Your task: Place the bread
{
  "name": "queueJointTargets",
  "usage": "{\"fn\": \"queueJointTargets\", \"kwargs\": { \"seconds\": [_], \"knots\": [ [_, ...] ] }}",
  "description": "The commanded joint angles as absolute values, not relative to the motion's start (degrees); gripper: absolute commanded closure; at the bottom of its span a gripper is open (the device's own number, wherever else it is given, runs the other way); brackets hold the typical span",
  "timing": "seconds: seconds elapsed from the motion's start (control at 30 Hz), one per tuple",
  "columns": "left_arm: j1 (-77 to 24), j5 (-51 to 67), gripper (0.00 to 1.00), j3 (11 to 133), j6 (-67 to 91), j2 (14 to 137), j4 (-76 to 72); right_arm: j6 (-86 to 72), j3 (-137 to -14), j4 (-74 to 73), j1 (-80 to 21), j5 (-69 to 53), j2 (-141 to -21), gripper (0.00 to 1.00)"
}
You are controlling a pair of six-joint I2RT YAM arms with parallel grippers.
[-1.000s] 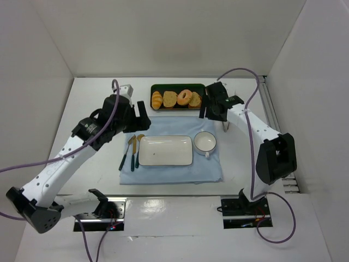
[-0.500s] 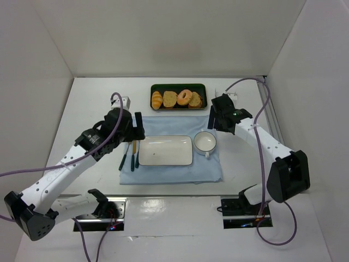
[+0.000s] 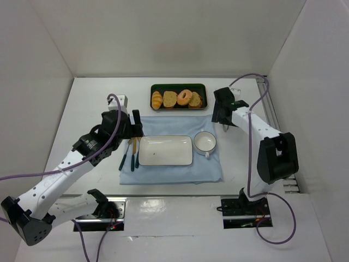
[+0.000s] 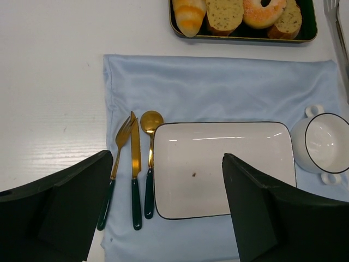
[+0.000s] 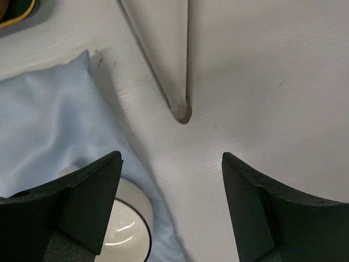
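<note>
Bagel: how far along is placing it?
Done: nothing visible; the bagel lies in the green tray, and the white plate holds no bread. In hand: nothing; left gripper and right gripper both open, empty. Left: pick the bagel up, place it.

A tray (image 3: pixel 178 85) sat toward the back of the table (image 3: pixel 92 103). In it lay a row: a roll (image 3: pixel 157 99) at the left end, then a slice (image 3: pixel 170 99), the bread (image 3: pixel 185 97), and another slice (image 3: pixel 196 100). Just in front of the tray lay a cloth (image 4: pixel 218 90). A plate (image 4: pixel 218 158) rested on the cloth, with a fork (image 4: pixel 114 174), knife (image 4: pixel 134 170) and spoon (image 4: pixel 150 169) side by side to its left and a bowl (image 4: pixel 324 143) to its right. Tongs (image 5: pixel 182 112) lay on the table beside the cloth's far right corner.
</note>
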State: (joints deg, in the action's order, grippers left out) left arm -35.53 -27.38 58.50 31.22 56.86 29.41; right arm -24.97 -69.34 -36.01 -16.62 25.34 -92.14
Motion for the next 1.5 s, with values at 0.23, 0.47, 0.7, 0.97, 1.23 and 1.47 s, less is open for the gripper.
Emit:
{"fn": "queueJointTargets", "kwargs": {
  "seconds": [0.23, 0.47, 0.7, 0.97, 1.23, 1.47],
  "knots": [
    [-36.3, -30.9, 0.04, 63.0, 30.5, 56.0, 32.7, -21.8, -76.9, -29.2, -6.6, 18.1, -99.7, 0.12],
    [-36.3, -32.1, 0.04, 63.0, 32.2, 55.5, 35.2, -19.2, -78.0, -27.6, -2.6, 4.3, -104.9, 0.12],
    [-36.8, -32.1, 0.04, 62.5, 33.3, 53.8, 35.7, -17.0, -79.9, -31.5, 0.8, -3.7, -108.5, 0.12],
    [-36.8, -31.6, 0.03, 62.5, 33.3, 54.3, 35.7, -15.1, -83.1, -37.8, 0.8, -4.5, -112.8, 0.12],
    [-36.8, -31.0, 0.03, 62.0, 33.8, 54.3, 35.7, -13.4, -87.4, -42.7, -1.8, 3.3, -115.5, 0.12],
    [-36.8, -31.0, 0.03, 61.4, 34.4, 53.8, 35.7, -13.4, -92.9, -45.2, -4.6, 9.6, -120.8, 0.12]
  ]
}}
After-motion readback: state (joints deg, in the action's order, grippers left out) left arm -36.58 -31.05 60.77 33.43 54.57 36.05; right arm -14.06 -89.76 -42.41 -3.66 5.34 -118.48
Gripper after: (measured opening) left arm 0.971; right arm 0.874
